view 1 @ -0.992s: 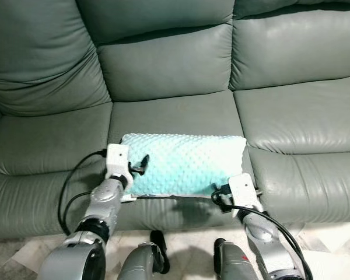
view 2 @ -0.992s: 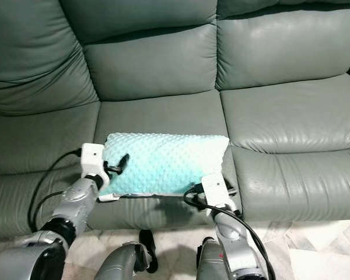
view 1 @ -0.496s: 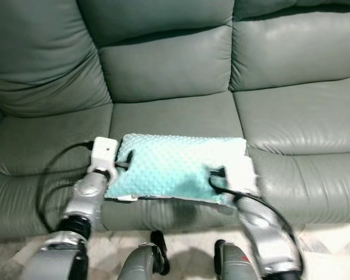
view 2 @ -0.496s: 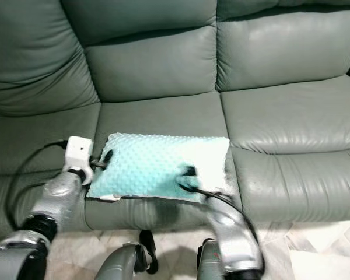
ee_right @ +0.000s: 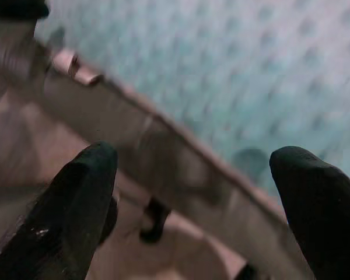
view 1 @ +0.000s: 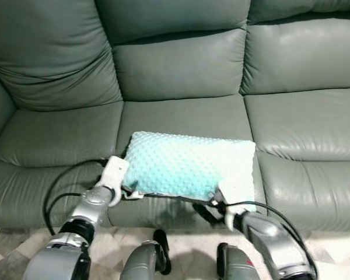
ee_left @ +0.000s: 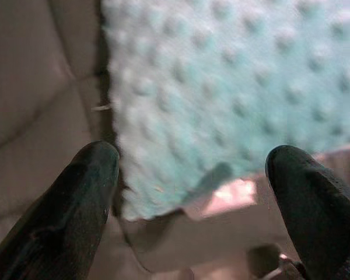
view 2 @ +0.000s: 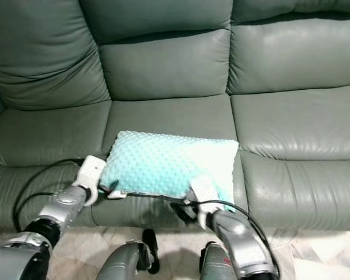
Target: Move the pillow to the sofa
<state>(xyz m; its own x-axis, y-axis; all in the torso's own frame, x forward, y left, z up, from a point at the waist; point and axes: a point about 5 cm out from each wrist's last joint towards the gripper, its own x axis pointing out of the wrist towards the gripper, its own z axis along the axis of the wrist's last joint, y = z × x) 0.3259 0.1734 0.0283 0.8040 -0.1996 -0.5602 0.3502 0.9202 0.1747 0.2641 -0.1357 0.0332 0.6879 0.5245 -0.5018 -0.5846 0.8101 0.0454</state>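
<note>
1. On the middle seat of the grey-green leather sofa (view 1: 181,70), a rectangular mint pillow (view 1: 189,166) with a dimpled plush surface is lying flat at the front edge.
2. Left gripper (ee_left: 192,192) is hovering with fingers spread wide at the pillow's near-left corner, gripping nothing.
3. Right gripper (ee_right: 192,198) is gaping wide too, just off the front edge.

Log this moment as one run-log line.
pillow resting on sofa middle seat | left pincer open at its corner | right pincer open, below front edge

One pillow (view 1: 192,169) is counted on one sofa (view 1: 181,64). Three seat cushions and three back cushions are seen. Two grippers are counted, left gripper (ee_left: 192,192) and right gripper (ee_right: 198,198).
</note>
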